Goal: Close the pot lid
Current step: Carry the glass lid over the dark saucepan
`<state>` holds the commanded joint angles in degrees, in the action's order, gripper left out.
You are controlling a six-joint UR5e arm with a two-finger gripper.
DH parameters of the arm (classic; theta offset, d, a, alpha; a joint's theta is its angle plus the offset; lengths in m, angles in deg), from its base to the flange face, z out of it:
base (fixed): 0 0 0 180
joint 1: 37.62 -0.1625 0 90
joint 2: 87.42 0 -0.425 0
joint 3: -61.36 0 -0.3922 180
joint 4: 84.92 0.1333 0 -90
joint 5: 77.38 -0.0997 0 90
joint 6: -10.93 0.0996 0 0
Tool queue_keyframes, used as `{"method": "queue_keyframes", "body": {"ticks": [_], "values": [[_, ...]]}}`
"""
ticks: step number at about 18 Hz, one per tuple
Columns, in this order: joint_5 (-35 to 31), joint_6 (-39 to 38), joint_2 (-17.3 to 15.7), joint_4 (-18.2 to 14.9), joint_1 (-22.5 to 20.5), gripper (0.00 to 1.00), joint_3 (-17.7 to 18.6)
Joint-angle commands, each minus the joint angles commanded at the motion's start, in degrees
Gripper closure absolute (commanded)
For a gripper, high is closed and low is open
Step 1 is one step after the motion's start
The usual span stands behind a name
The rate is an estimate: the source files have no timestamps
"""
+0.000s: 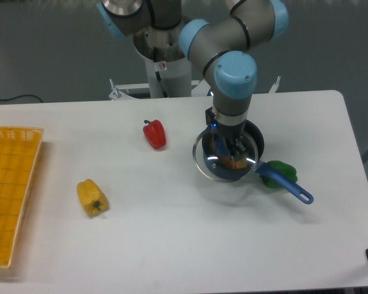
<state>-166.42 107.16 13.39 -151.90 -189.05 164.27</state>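
Note:
The dark pot (255,139) sits right of the table's middle, its bright blue handle (286,185) reaching toward the front right. An orange object lies inside it, seen through the glass. The transparent lid (210,168) with its thin metal rim hangs in the air, overlapping the pot's front-left part. My gripper (227,150) points straight down over the lid's centre and is shut on the lid's small blue knob, which the fingers largely hide.
A green pepper (281,167) lies under the pot handle. A red pepper (154,134) sits left of the pot, and a yellow pepper (91,197) lies further front left. An orange basket (6,190) stands at the left table edge.

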Motion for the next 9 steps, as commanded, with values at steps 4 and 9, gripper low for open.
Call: {"method": "queue_keyframes", "body": {"ticks": [4, 9], "values": [[3.25, 4.83, -0.18, -1.32, -2.29, 0.40, 0.09], [3.17, 7.91, -0.79, -2.20, -3.34, 0.40, 0.35]]}}
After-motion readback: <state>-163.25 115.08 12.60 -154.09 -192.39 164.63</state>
